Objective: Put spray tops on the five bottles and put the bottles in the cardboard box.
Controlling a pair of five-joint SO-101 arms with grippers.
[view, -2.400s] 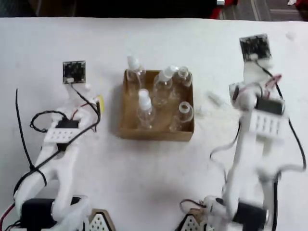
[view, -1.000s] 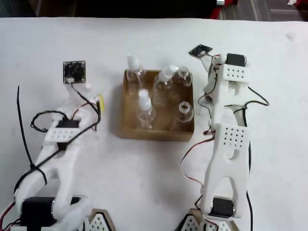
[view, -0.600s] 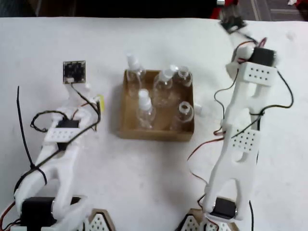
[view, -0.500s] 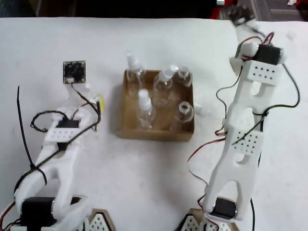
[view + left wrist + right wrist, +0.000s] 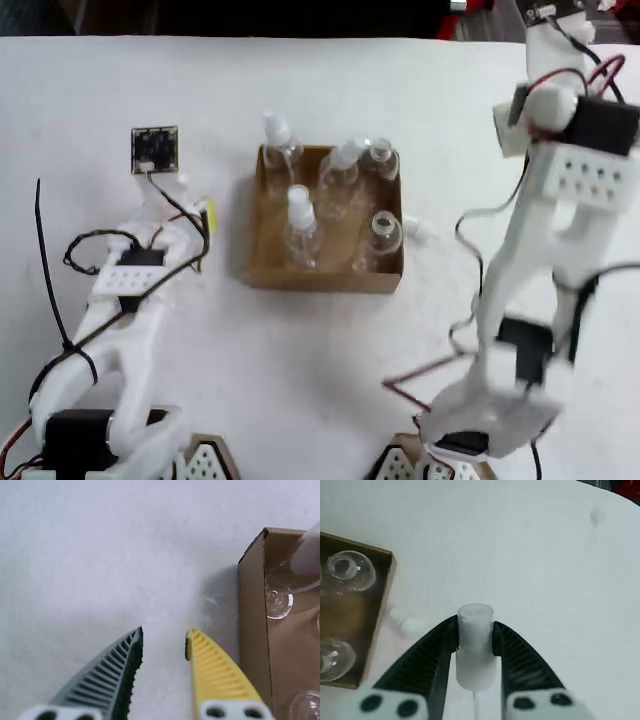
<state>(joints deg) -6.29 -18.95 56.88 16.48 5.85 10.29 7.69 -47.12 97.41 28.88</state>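
Right jaws: clamped on a spray top [image 5: 475, 645], held upright — ready for an uncapped bottle [image 5: 385, 232].
Left jaws: parted, idle beside the cardboard box [image 5: 325, 275].
Bottles [image 5: 300, 228]: 5 in box, 3 capped.

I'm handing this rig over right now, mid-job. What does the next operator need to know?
Left gripper: open, empty, low over the table beside the cardboard box.
Right gripper: shut on a spray top, over the table to the right of the box.
Things: all five bottles stand in the box. Three capped bottles; two open bottles on the box's right side. A loose spray top lies on the table just right of the box.
Done: bottles boxed, three capped.
Left: fit the held top on one open bottle, then pick up the loose one for the other.
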